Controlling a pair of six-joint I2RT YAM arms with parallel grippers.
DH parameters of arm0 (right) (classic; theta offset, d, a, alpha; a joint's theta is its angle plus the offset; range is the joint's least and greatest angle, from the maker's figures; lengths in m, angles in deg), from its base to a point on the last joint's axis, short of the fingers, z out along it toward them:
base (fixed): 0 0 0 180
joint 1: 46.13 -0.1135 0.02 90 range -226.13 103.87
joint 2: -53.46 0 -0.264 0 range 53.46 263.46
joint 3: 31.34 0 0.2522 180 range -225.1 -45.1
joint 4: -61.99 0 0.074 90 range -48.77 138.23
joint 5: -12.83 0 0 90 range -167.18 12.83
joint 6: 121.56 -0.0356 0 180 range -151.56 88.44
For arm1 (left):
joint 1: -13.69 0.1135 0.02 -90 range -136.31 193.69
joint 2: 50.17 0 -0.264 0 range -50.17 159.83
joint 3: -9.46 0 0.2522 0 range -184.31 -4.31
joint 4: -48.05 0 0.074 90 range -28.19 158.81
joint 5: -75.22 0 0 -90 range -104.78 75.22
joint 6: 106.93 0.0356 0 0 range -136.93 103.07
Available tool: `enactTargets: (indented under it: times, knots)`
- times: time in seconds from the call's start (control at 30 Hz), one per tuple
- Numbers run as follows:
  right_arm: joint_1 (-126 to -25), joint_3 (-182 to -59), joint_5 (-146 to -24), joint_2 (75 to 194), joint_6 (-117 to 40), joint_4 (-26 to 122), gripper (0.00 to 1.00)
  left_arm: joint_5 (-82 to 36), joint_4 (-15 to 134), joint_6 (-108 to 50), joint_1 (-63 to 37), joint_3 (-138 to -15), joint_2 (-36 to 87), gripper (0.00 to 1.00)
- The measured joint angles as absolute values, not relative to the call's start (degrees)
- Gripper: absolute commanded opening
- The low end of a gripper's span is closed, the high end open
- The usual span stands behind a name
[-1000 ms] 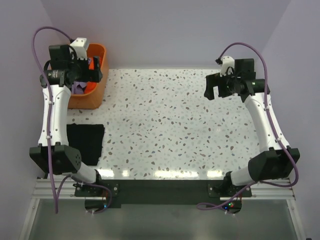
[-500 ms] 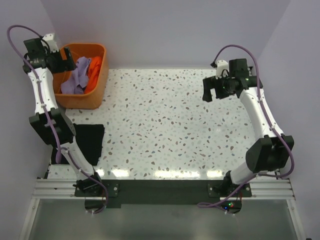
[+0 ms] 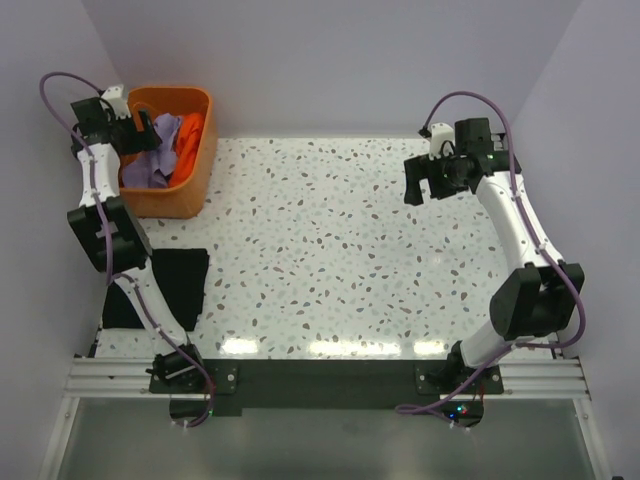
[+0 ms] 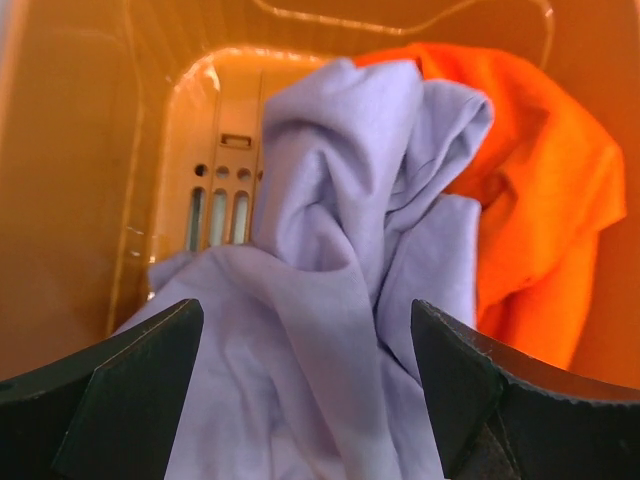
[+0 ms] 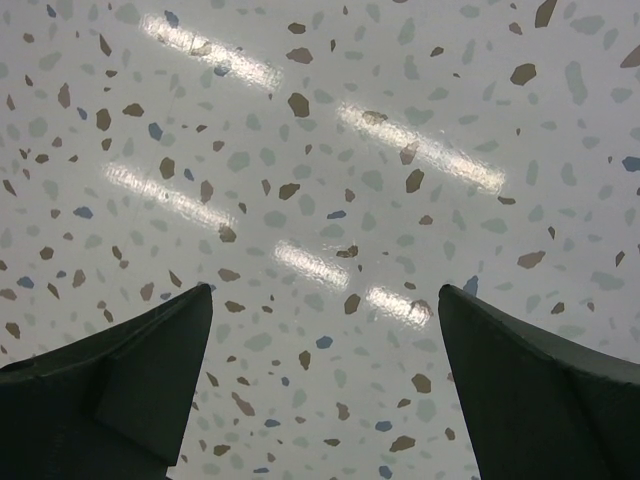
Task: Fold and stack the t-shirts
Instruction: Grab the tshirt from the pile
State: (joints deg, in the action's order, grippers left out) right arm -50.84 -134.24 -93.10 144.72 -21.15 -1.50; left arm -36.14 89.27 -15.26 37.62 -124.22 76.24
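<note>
Since last look, left fingers [image 4: 120,400] resettled over basket [image 4: 90,200], apart above lilac shirt [image 4: 330,250], pickup pending; right fingers [image 5: 120,380] apart, idle.

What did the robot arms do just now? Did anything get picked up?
The left end effector swung off the top of the basket to its left rim, uncovering the lilac shirt and orange shirt; it is open, holding nothing. The right end effector, also open, edged slightly toward the middle. The basket and the black shirt stayed put.
</note>
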Motion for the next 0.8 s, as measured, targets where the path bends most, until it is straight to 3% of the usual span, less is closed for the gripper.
enactTargets:
  times: [0.13,0.23,0.33,0.4,0.43,0.5,0.8]
  knots:
    - [-50.8,-134.3,-92.7,145.1,-20.9,-1.7,0.99,-37.5,87.3,-15.9,37.6,-124.2,80.0,0.89]
    - [-50.8,-134.3,-92.0,145.4,-20.8,-1.8,0.99,-38.7,84.9,-17.5,37.6,-124.2,81.7,0.83]
    - [-50.8,-134.5,-91.4,145.7,-20.3,-2.0,0.99,-39.2,82.5,-19.6,37.5,-124.8,83.1,0.61]
    - [-50.8,-134.5,-91.1,145.8,-19.9,-2.2,0.99,-39.4,81.4,-21.1,37.5,-126.0,84.3,0.36]
    - [-50.8,-134.5,-91.0,145.8,-19.8,-2.4,0.99,-39.5,80.8,-21.5,37.5,-126.3,84.8,0.19]
    - [-50.8,-134.5,-90.6,145.8,-19.6,-2.7,0.99,-39.6,79.9,-22.1,37.5,-126.7,85.3,0.01]
    - [-50.8,-134.5,-89.8,145.7,-18.9,-3.3,0.99,-39.9,75.1,-24.1,37.5,-127.7,83.7,0.00]
